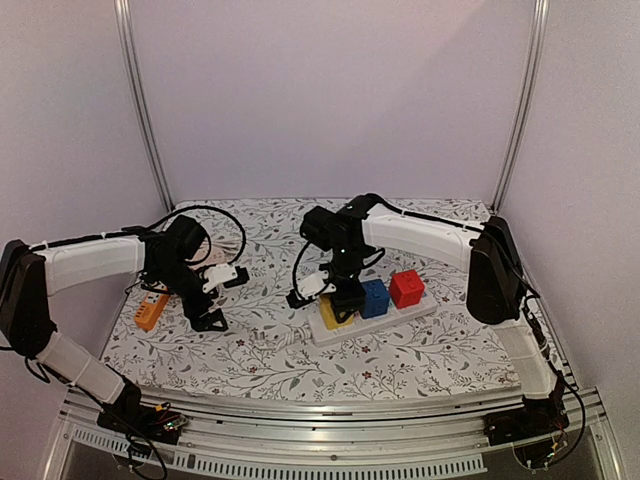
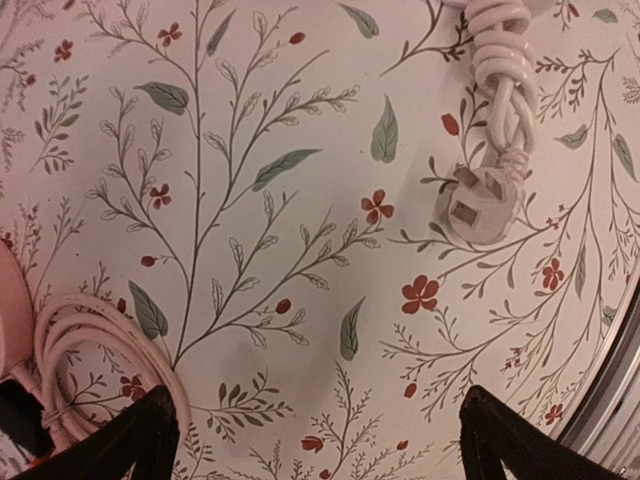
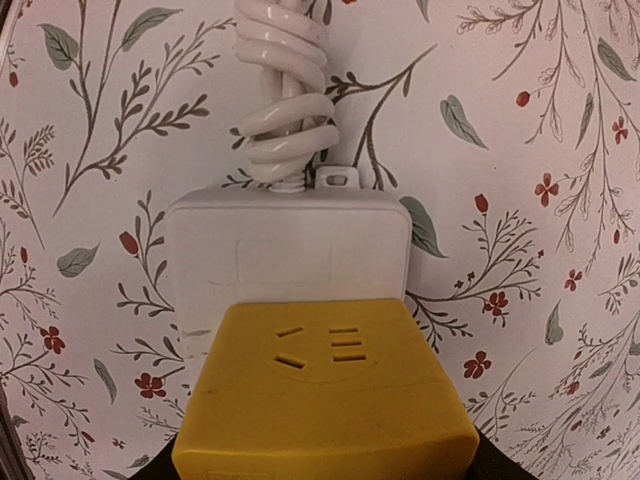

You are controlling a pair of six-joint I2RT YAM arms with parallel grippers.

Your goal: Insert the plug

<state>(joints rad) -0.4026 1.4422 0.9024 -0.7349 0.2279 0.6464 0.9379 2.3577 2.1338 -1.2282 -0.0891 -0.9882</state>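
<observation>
Yellow adapter block (image 3: 325,395) fills the 6 o'clock edge of the right wrist view, seated on the white power strip (image 3: 290,245), whose twisted white cord (image 3: 285,95) runs off toward 12 o'clock. From above, the right gripper (image 1: 337,300) sits down over this block. Only dark slivers of its fingers show at either side of the block, so I cannot tell whether they press on it or stand just off it. A blue block (image 1: 375,297) and a red block (image 1: 407,288) sit further along the strip toward 3 o'clock.

The left gripper (image 2: 315,445) hangs above the floral tablecloth (image 2: 250,250) with its black fingers (image 2: 120,440) spread wide and nothing between them. The white plug (image 2: 478,205) lies flat on the cloth at about 1 o'clock from that gap, well apart from both fingers, its bundled cable (image 2: 500,80) leading away to 12 o'clock. A second looped cord (image 2: 75,345) lies at 9 o'clock, just beside the left finger. From above, an orange device (image 1: 150,310) rests near the left arm.
</observation>
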